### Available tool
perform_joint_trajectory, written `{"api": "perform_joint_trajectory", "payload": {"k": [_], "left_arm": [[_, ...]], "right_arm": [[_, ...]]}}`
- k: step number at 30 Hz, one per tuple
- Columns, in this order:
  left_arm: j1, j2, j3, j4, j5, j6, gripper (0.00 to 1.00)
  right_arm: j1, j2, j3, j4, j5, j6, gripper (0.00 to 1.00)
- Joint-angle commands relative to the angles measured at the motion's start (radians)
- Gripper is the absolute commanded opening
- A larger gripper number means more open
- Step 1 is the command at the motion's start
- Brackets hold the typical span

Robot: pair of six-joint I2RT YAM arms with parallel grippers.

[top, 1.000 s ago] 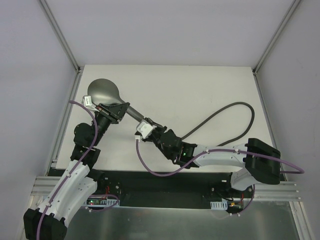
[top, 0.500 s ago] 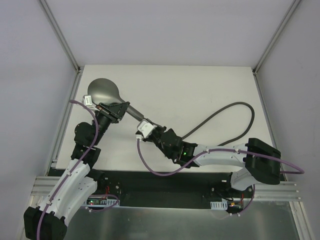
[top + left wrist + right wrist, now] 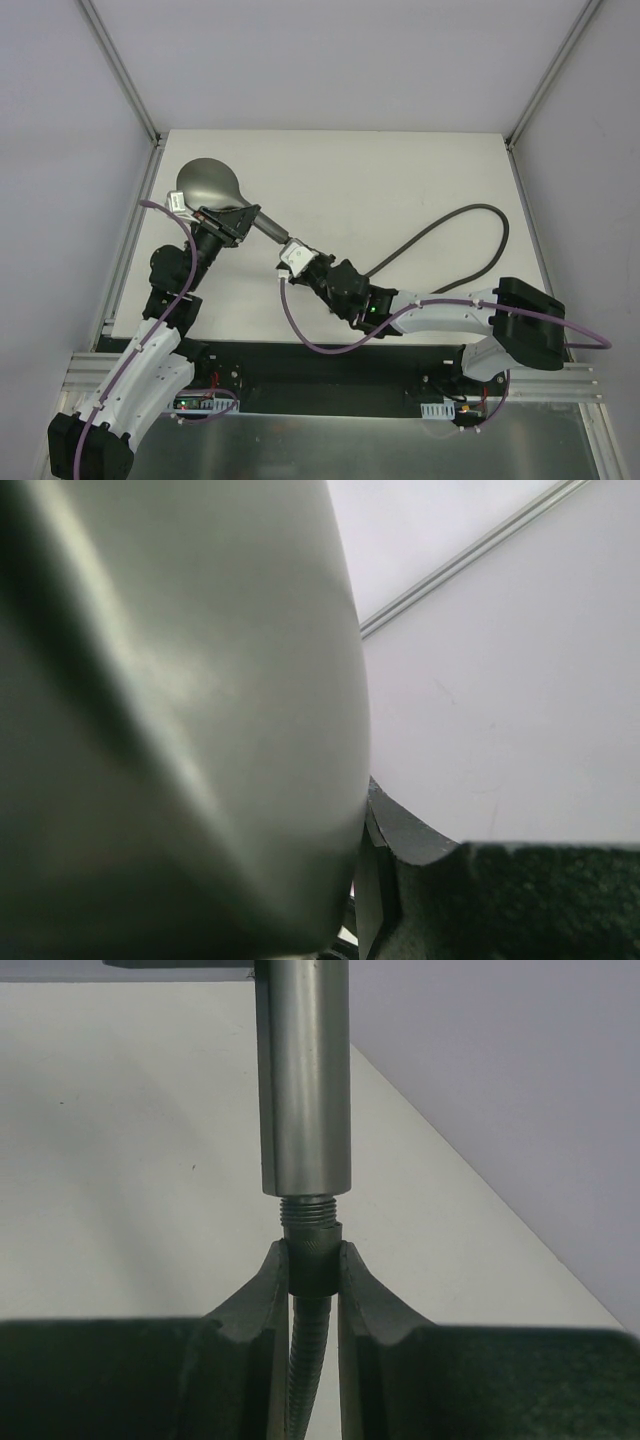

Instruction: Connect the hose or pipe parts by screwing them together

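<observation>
Turning the hose fitting (image 3: 310, 1222) pinched in the right gripper (image 3: 311, 1270) squarely into the shower head handle (image 3: 303, 1080), clamped by the left gripper (image 3: 228, 222), should avoid cross-threading.

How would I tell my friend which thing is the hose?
Look at the white table, on its right half. A long thin dark-grey hose loops there, one end pinched in the right gripper. Unlike the purple cables, it is grey and rests on the table.

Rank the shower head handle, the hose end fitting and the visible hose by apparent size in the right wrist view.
1. shower head handle, clearly largest.
2. hose end fitting and visible hose: too alike to rank.
</observation>
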Motion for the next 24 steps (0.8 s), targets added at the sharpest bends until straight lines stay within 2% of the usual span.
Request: {"api": "perform_joint_trajectory", "payload": {"k": [1, 24], "left_arm": [[-0.017, -0.016, -0.009, 0.065, 0.042, 0.009, 0.0], [-0.025, 0.022, -0.024, 0.111, 0.078, 0.002, 0.0]], "right_arm": [[0.0, -0.058, 0.006, 0.141, -0.01, 0.027, 0.01], [-0.003, -0.049, 0.039, 0.089, -0.084, 0.05, 0.01]]}}
